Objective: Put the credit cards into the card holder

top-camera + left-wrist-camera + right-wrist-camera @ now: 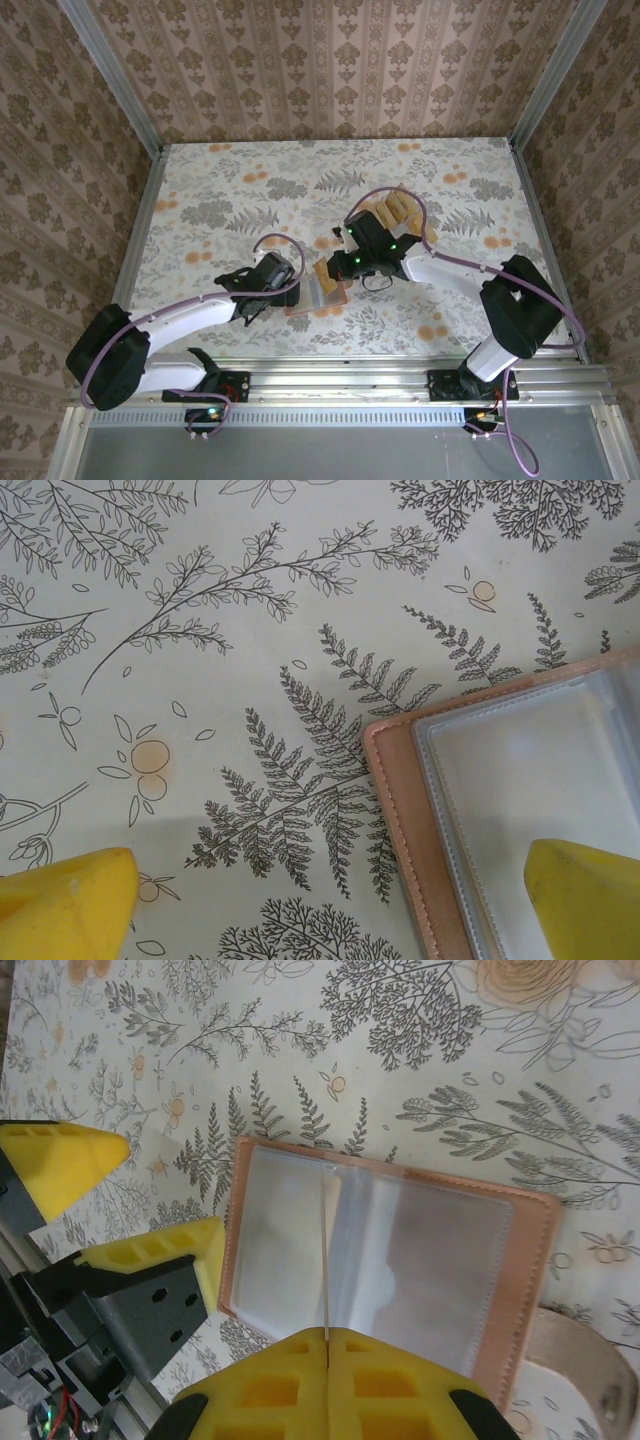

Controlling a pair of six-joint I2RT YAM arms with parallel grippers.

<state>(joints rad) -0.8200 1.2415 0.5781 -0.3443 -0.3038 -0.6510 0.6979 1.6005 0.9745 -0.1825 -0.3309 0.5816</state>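
Right wrist view: right tool (327, 1345) clenched on a card (326, 1260) standing edge-on over the open holder (420, 1250), left tool (330, 900) released astride its edge; we would align the card with a slot.

From above, we saw only a sliver of the card holder (322, 298) under the two wrists, and the credit cards (398, 208) behind the right arm were partly covered and too small to count. At the left wrist the card holder ran off the right and bottom edges, and the left gripper (328, 855) had its fingers (70, 905) clipped by the bottom corners. At the right wrist the card (326, 1250) pinched in the closed jaws of the right gripper (327, 1340) stood edge-on, its face unreadable.
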